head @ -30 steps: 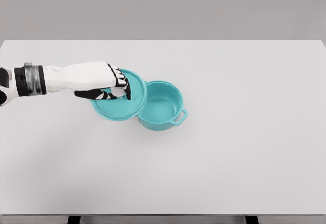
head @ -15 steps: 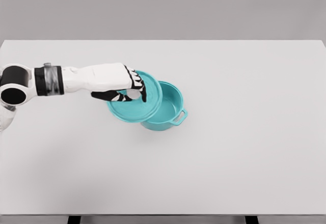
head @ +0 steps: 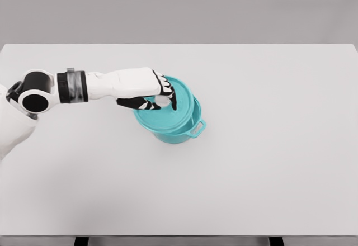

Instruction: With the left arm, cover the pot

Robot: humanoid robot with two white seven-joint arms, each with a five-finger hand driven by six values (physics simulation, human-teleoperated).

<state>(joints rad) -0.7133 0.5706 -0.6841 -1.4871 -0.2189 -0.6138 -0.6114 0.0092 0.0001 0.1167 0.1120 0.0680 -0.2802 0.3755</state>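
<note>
Left hand (head: 150, 94) reaches in from the left, fingers clamped on the knob of the teal lid (head: 168, 112). Lid sits over most of the teal pot (head: 182, 133), offset to the left, right rim still showing. Pot stands mid-table (head: 268, 162), handle toward front right; inside hidden.

The big white table (head: 251, 173) has lots of open room on the right, near side and far side. The only things in the way are the pot (head: 182, 127), the lid (head: 168, 113) over it, and the left hand (head: 150, 94) reaching in from the left.
</note>
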